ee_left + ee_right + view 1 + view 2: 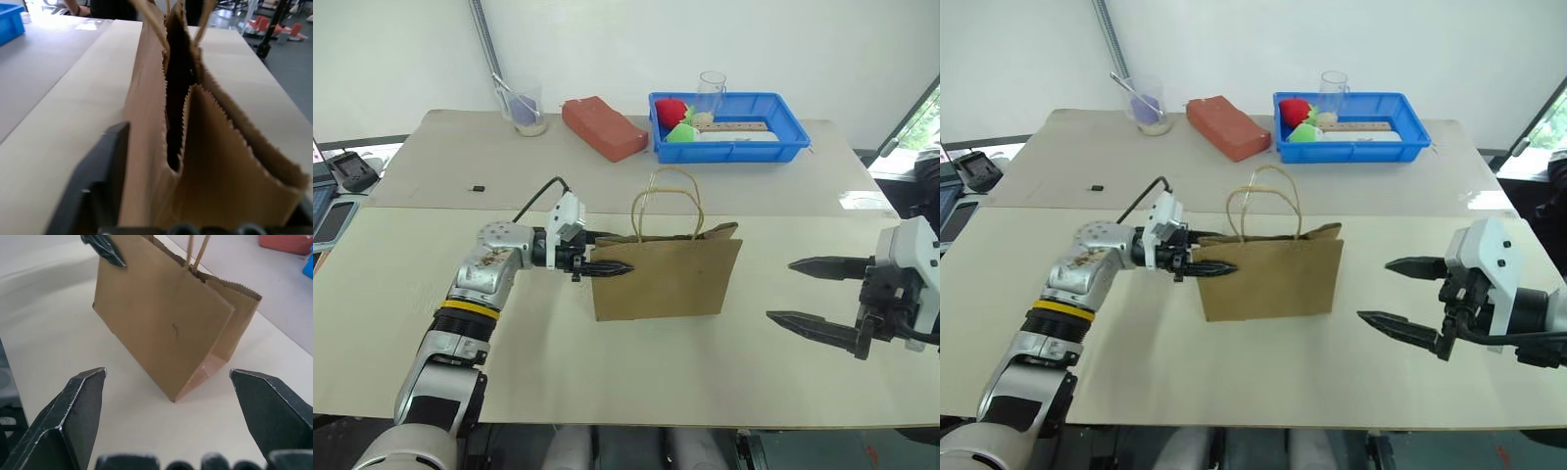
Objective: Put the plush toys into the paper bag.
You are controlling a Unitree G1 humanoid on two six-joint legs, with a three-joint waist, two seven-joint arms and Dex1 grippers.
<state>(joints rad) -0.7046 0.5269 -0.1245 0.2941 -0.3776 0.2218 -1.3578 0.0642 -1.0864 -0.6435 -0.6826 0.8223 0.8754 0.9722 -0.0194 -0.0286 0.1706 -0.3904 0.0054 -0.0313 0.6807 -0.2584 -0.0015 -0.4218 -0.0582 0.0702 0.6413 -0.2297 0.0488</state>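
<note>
L gripper (607,253) spread astride paper bag (668,279) left edge; I back it off w/o tipping. R gripper (811,295) spread, empty. Toys in blue bin.

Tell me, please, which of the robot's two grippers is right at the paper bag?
The left gripper, its fingers straddling both walls at one end of the paper bag; the right gripper hangs open, well clear of the other end.

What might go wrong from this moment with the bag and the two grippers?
The paper bag stands upright but its mouth is nearly flat, so a toy may catch on the rim. The left gripper straddles its upper corner; pulling away might tip it. The right gripper, open and empty, is off to the side.
</note>
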